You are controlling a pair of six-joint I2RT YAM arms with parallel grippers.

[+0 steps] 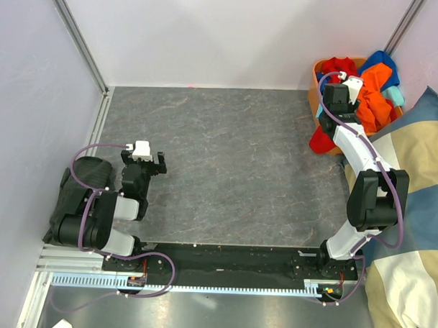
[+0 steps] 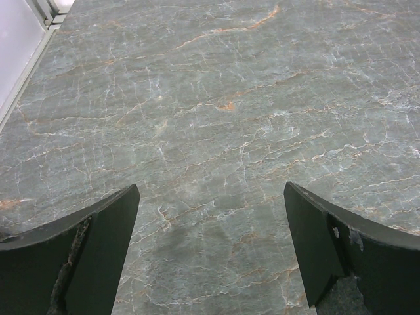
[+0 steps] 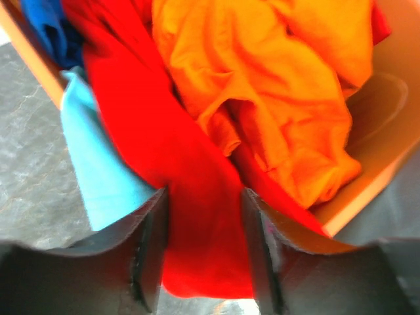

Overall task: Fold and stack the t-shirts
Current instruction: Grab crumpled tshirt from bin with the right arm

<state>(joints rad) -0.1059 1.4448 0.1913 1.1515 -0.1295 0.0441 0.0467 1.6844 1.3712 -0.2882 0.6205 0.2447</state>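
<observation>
Grey marbled surface [image 1: 233, 172] carries an orange basket [image 1: 317, 69] at its far right corner holding the t-shirts [image 1: 376, 105], where right hand [image 3: 204, 197] straddles a draped fold of the red t-shirt [image 3: 131, 111], jaws partly narrowed, grip uncertain; left hand [image 2: 210, 187] wide, empty, well apart.

Grey marbled worktop [image 1: 233, 172]. Orange basket [image 1: 316, 72] sits on it, far right corner. Red shirt [image 1: 321, 142] spills onto the worktop just in front of the basket.
</observation>
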